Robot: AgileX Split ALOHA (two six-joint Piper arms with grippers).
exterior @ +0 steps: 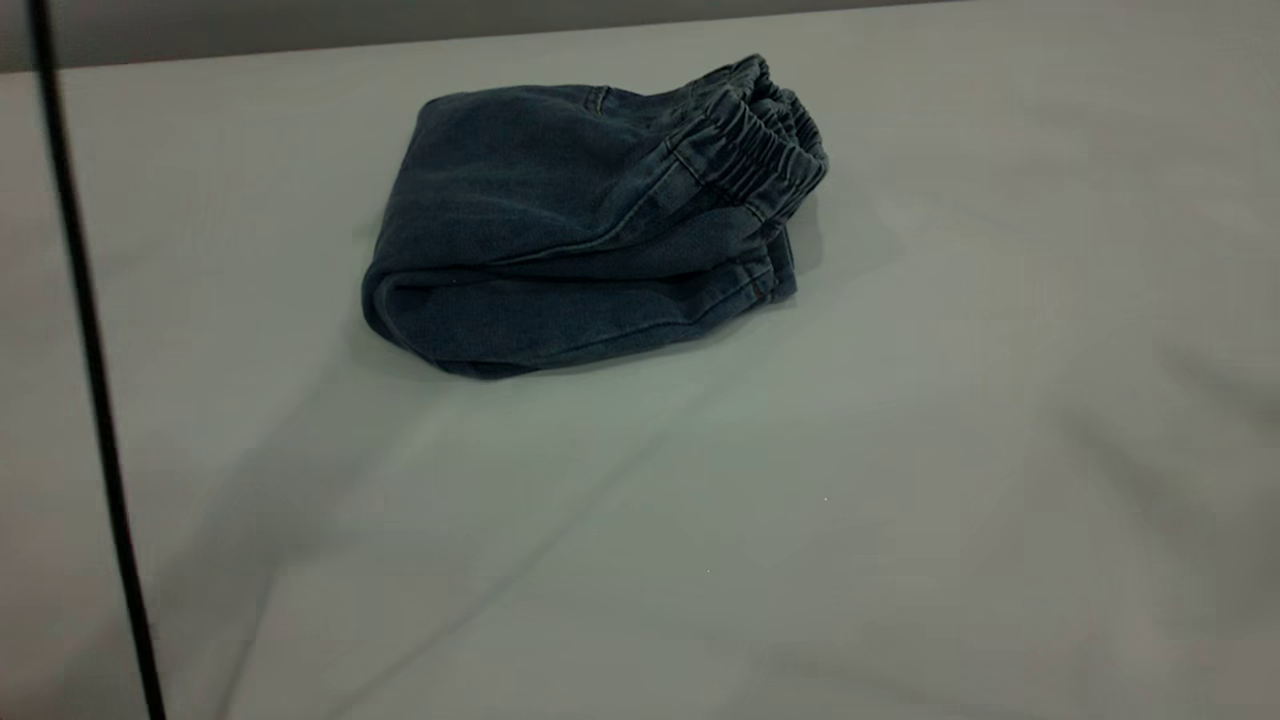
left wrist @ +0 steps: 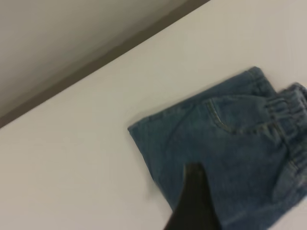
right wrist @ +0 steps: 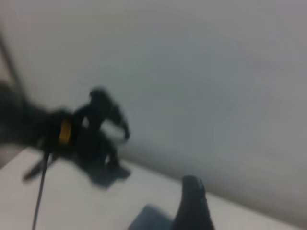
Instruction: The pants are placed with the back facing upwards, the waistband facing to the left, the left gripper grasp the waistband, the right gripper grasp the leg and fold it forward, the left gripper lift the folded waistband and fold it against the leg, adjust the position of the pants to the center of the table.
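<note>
I see the pants (exterior: 590, 225) folded into a compact bundle toward the table's (exterior: 900, 500) far side, waistband (exterior: 765, 140) at the bundle's right end. My left gripper (left wrist: 194, 201) hovers over the denim, nearer than the right gripper (right wrist: 194, 203). Only one fingertip of each shows, but the left gripper is open; I can't tell whether the right is.

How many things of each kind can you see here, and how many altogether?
pants: 1
table: 1
black cable: 1
end effectors: 2 (left end effector, right end effector)
Total: 5
</note>
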